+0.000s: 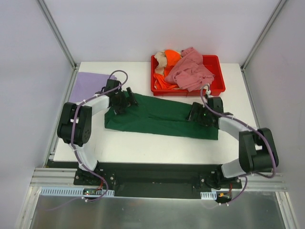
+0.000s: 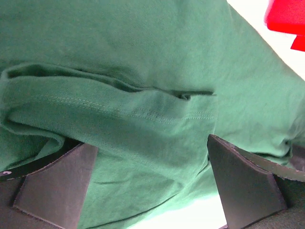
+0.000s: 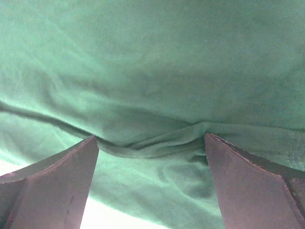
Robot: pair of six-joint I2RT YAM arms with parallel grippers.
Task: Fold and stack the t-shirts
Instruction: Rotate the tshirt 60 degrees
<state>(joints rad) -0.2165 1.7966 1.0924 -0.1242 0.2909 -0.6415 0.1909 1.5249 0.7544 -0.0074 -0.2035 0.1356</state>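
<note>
The dark green t-shirt lies folded into a long band across the middle of the table. My left gripper rests on its left end, open, with green cloth lying between the spread fingers. My right gripper rests on its right part, open, with a cloth ridge between its fingers. A lavender t-shirt lies flat at the far left. Pink, orange and beige shirts are piled in the red tray.
The red tray stands at the back of the table, right of centre; its corner shows in the left wrist view. Bare white table lies in front of the green shirt. Frame posts stand at the back corners.
</note>
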